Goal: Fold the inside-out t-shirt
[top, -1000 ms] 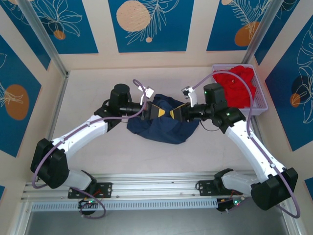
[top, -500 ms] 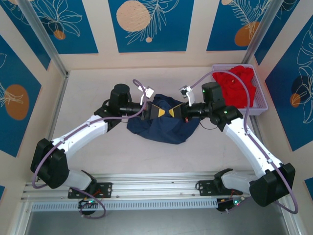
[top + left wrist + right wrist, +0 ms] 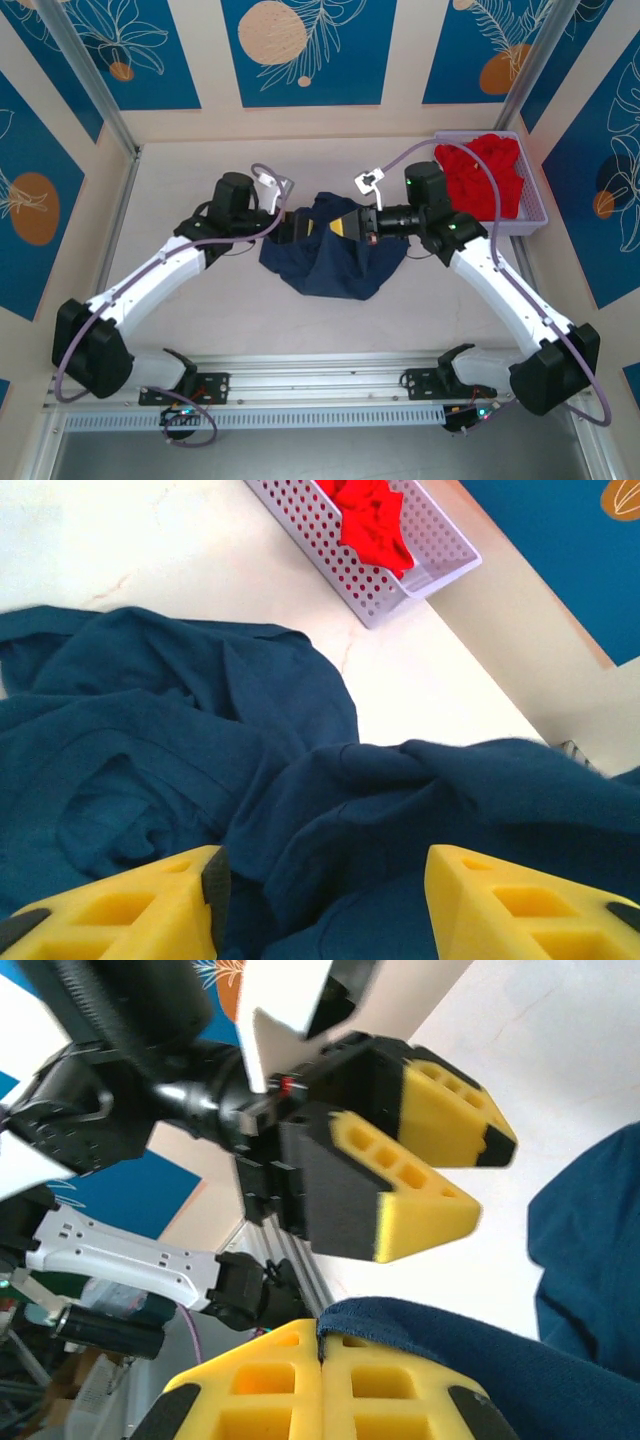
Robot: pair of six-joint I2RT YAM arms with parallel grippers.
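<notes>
- Left arm (image 3: 160, 275) and right arm (image 3: 500, 290) rise from the near edge of the table (image 3: 200, 300) and angle inward, meeting over its middle.
- Navy t-shirt (image 3: 335, 262) lies crumpled in a loose heap at table centre, directly under both wrists. No flat or squared edges; folds bunched throughout.
- Left gripper (image 3: 303, 228) sits at the shirt's left upper edge. Left wrist view: left gripper (image 3: 320, 910) has its yellow fingers (image 3: 140, 905) spread wide apart, with a ridge of navy cloth (image 3: 200, 750) bulging up between them but not clamped.
- Right gripper (image 3: 337, 226) is at the shirt's upper middle, just beside the left one, tips nearly facing. Right wrist view: right gripper (image 3: 321, 1360) has its two yellow pads pressed together, with a hem of the t-shirt (image 3: 450, 1345) pinched at the seam and draping off to the right.
- Same view shows the left gripper (image 3: 440, 1160) close ahead, fingers parted.
- Far right corner: lavender perforated basket (image 3: 533, 205) against the wall, holding a bright red garment (image 3: 485, 175), well apart from the shirt. Basket (image 3: 440, 565) and red garment (image 3: 370, 520) also seen from the left wrist.
</notes>
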